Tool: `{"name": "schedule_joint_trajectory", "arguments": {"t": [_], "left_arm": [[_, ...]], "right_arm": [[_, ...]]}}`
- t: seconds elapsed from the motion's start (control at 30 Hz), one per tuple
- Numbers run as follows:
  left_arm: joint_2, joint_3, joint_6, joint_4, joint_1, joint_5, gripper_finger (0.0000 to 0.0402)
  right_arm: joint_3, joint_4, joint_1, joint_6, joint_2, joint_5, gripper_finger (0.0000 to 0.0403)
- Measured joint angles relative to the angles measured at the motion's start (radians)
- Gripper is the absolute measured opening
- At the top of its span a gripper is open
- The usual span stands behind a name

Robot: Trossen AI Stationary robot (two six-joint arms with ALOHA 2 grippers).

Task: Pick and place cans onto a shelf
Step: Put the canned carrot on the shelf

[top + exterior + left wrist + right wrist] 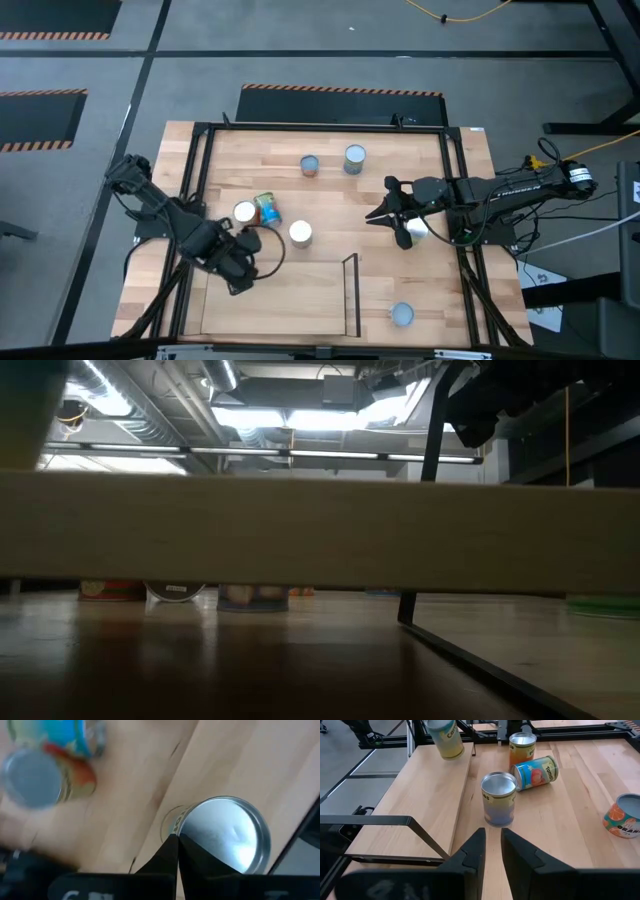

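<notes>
Okay, we take the right arm as the working one. The right gripper [491, 832] hangs well above the table with its jaws only a little apart and nothing between them. Straight ahead of it stands the silver-topped can [498, 802], upright with its long axis vertical and well apart from the fingertips. In the high view that can lies on the left-arm side of the gripper, about level with it.

The shelf [420, 785] runs just beside that can, on the side toward the table's front edge. Just behind the can are a tomato can [535, 772] on its side and an upright orange-labelled can [522, 747].

The left gripper [177, 837] is fully closed and holds nothing. It hovers over the shelf, and another silver-topped tin [225, 840] stands just past its tips.

We judge that the right jaws look too narrow for the can and would need to widen, then go straight forward. Our guess at the risk is nudging the lying tomato can.
</notes>
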State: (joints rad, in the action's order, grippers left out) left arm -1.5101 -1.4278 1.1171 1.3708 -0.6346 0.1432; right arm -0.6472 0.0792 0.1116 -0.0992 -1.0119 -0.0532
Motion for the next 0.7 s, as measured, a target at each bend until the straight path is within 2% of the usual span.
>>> {"name": "schedule_joint_trajectory", "arguments": {"t": [0.13, 0.4, 0.7], "left_arm": [[0.000, 0.000, 0.114, 0.048, -0.061, 0.016, 0.0000], [0.000, 0.000, 0.279, 0.088, -0.156, 0.113, 0.0000], [0.000, 0.000, 0.368, 0.149, -0.219, 0.134, 0.0000]], "right_arm": [[0.000, 0.001, 0.000, 0.001, 0.000, 0.000, 0.0065], [0.000, 0.001, 0.000, 0.002, 0.000, 0.000, 0.0065], [0.000, 0.001, 0.000, 0.007, 0.000, 0.000, 0.0065]]}}
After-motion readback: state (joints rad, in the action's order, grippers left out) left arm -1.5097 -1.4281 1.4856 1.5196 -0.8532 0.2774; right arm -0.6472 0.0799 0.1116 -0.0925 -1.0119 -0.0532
